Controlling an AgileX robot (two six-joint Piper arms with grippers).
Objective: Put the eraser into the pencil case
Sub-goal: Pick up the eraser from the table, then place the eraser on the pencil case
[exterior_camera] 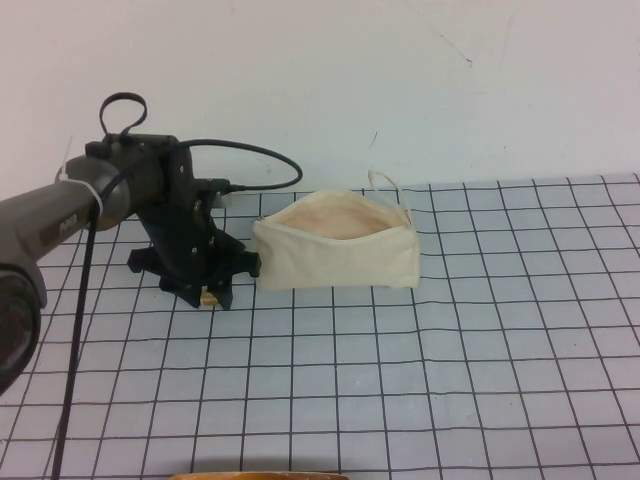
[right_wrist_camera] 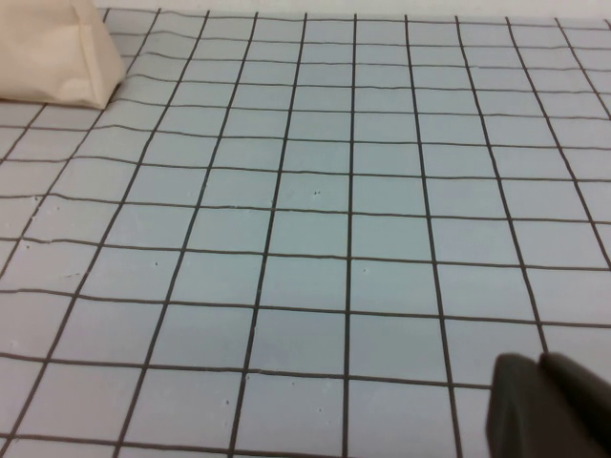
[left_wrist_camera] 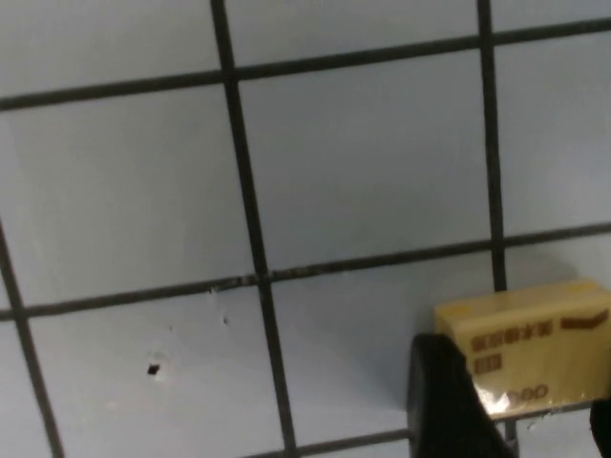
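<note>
Where the high view looks down on a desk [exterior_camera: 480,380] covered in a pale grid of dark lines, the black left arm reaches in from the left edge of the frame. Its left claw [exterior_camera: 210,295] points down at the desk, left of centre, just beside the left end of the pencil case [exterior_camera: 335,250]. A small yellowish speck shows at the claw's tip; that is the eraser [exterior_camera: 209,296], mostly hidden there by the black fingers.

In the left wrist view the eraser [left_wrist_camera: 535,348] sits at the lower right of the frame, a pale yellow-tan block with dark printed marks on its side. One dark fingertip [left_wrist_camera: 444,401] overlaps its near corner and a sliver of another shows at the right edge, so the claw seems to straddle the block, though whether it grips it cannot be told.

The pencil case lies near the middle of the high view, mouth open upward, pinkish lining visible, a thin loop strap [exterior_camera: 388,182] at its far right end.

The right claw [right_wrist_camera: 554,410] appears only as a dark shape cut off at the lower right of the right wrist view; its opening cannot be judged. A corner of the pencil case [right_wrist_camera: 52,52] shows at that view's upper left.
</note>
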